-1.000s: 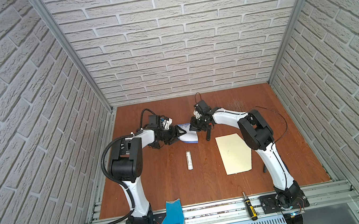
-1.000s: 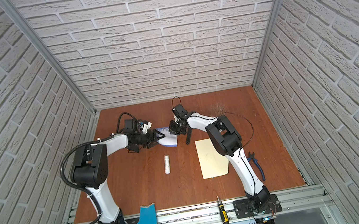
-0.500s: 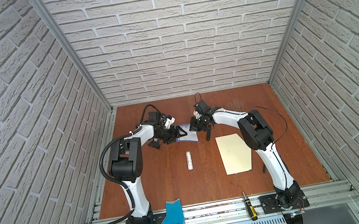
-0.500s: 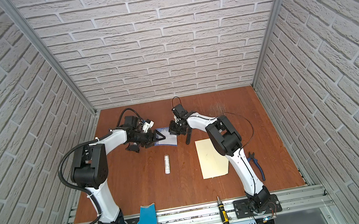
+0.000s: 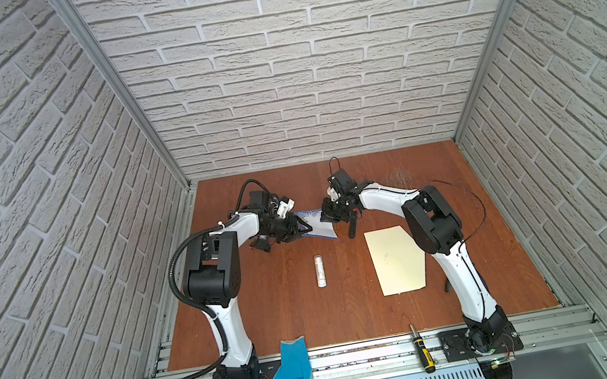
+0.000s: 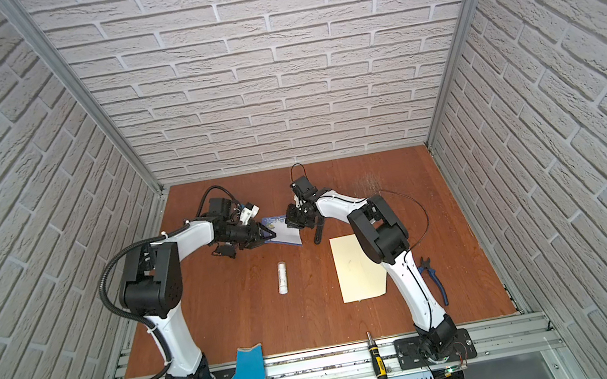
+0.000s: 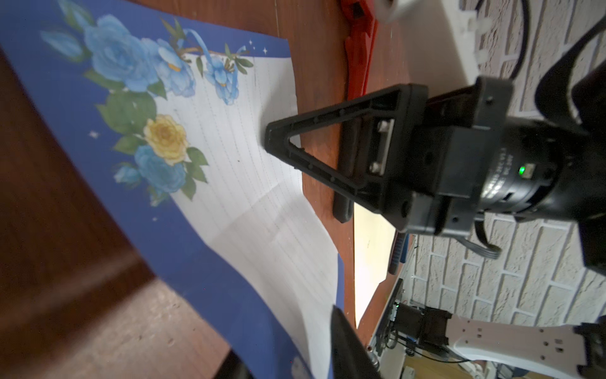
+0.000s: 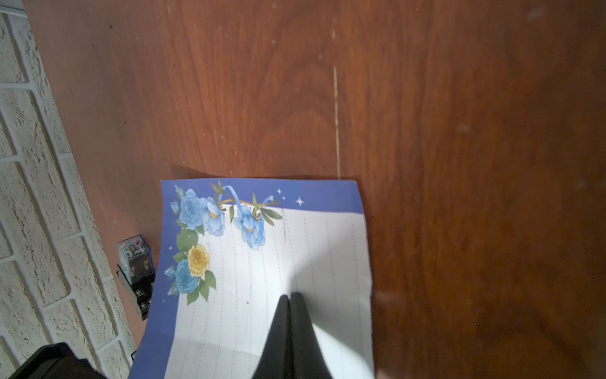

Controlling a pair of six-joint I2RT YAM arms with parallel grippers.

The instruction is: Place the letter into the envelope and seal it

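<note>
Top views, the letter at far centre above the worktop, long axis near to far, floral corner far-left, right tool clenched on its right edge, left tool with jaws apart astride its left edge, the envelope flat near-right, lengthwise near-far.

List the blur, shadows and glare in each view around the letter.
Left wrist view: the letter is sharp, the near table blurred, the envelope washed out. Right wrist view: shadow falls across the letter beside the right hand. Both top views: even light, brick walls splayed by the wide lens.
</note>
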